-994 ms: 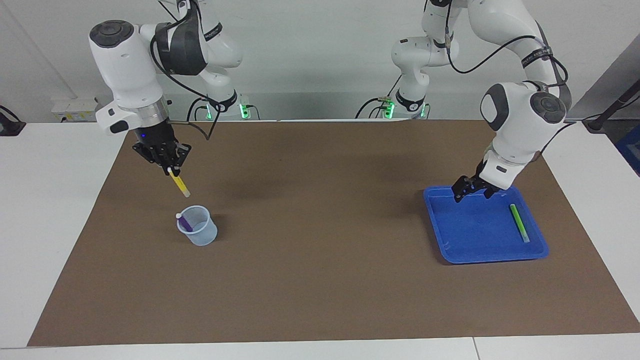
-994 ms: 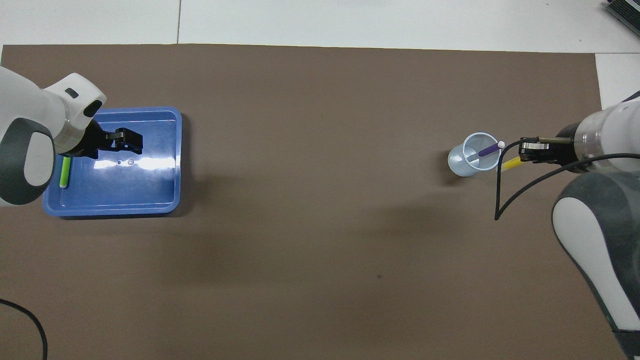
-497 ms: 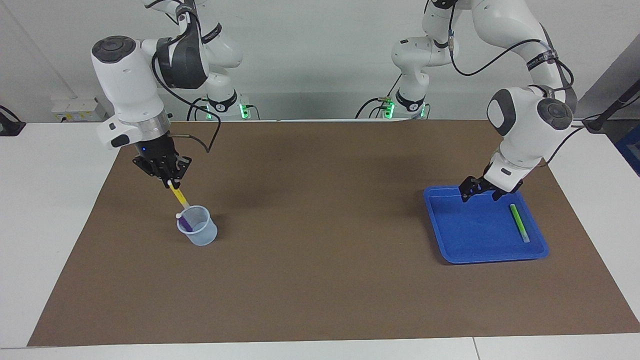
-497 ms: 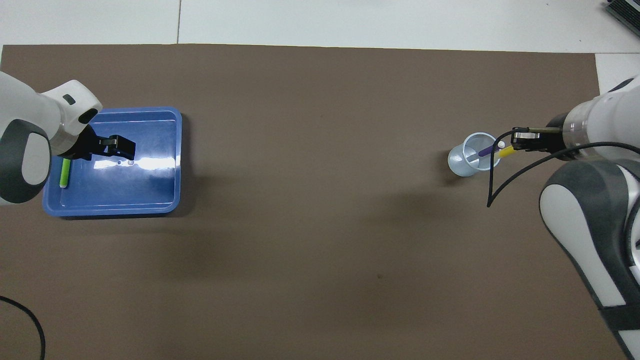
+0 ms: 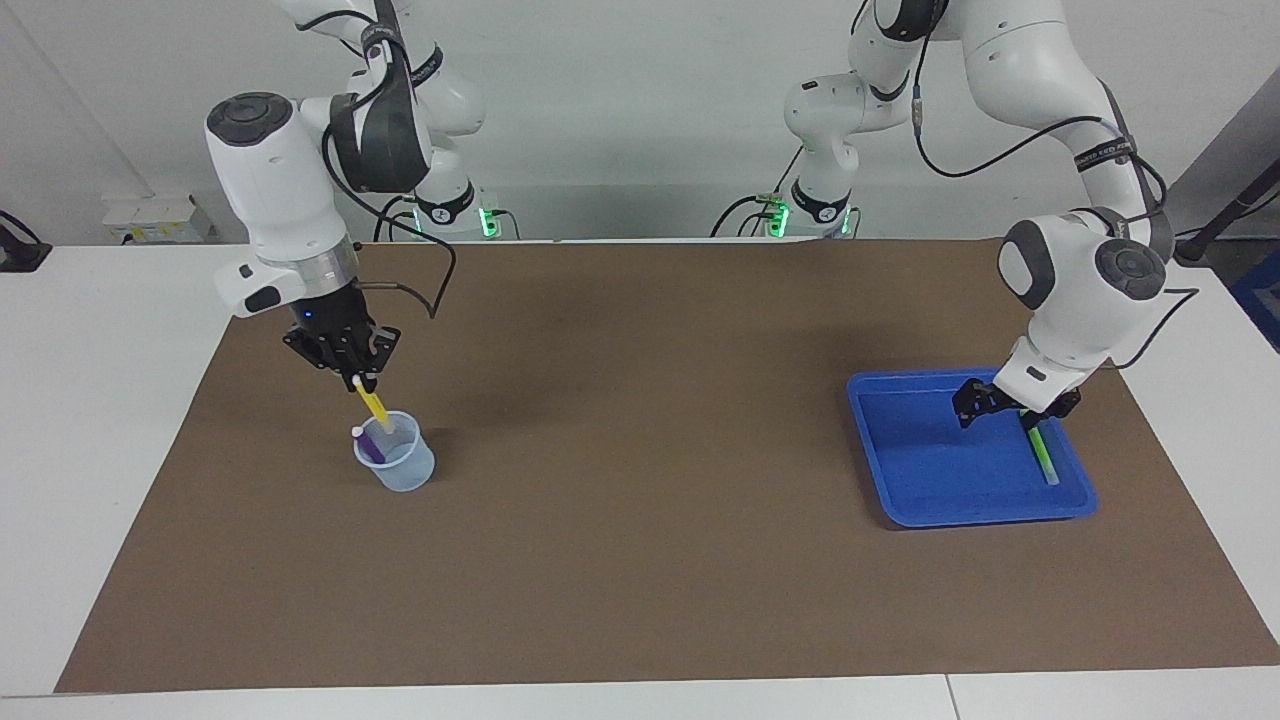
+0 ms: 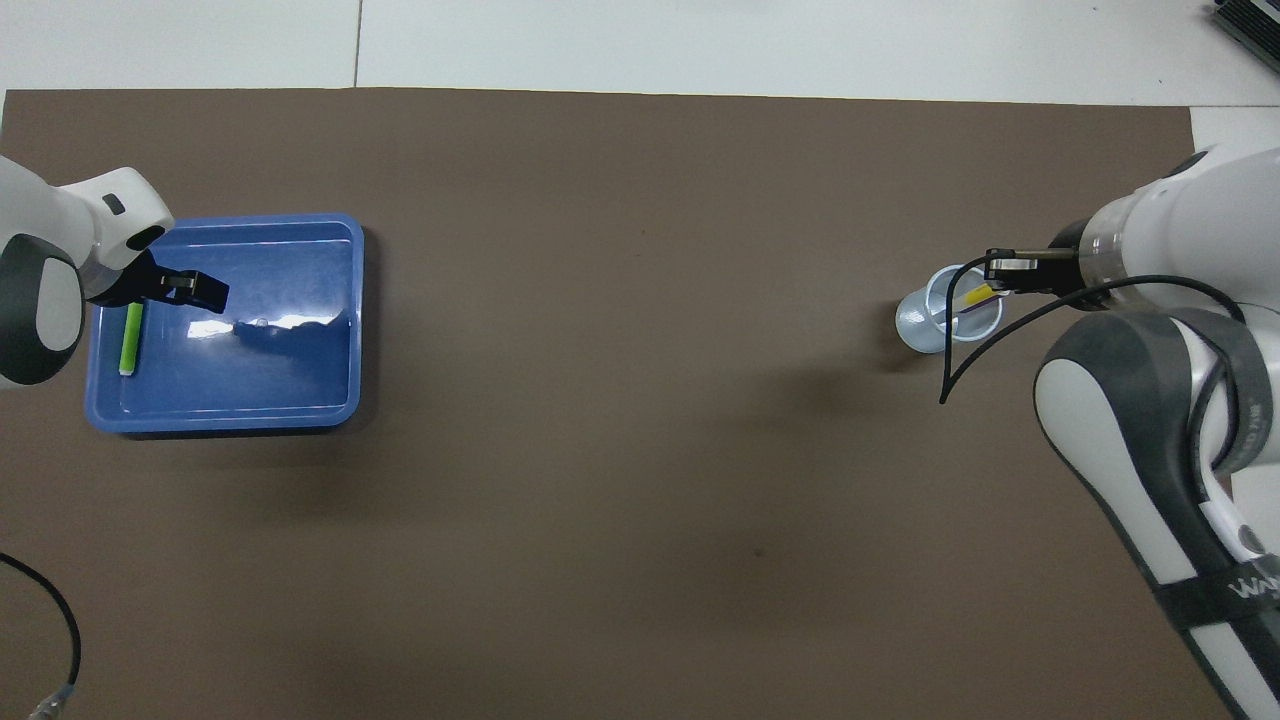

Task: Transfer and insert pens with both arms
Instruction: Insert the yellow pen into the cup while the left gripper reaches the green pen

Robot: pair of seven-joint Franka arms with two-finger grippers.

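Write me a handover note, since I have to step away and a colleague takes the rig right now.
Right gripper: shut on the yellow pen, its lower end dipping into the clear cup.
Left gripper: open, low over the blue tray, above the green pen.
Done: purple pen in the cup.
Left: release yellow pen into cup; pick up green pen, pass it across, insert it.

No lettering can be read whole anywhere in either view.

A lab: two white robot arms (image 5: 290, 190) at a brown-matted table (image 5: 640, 560).
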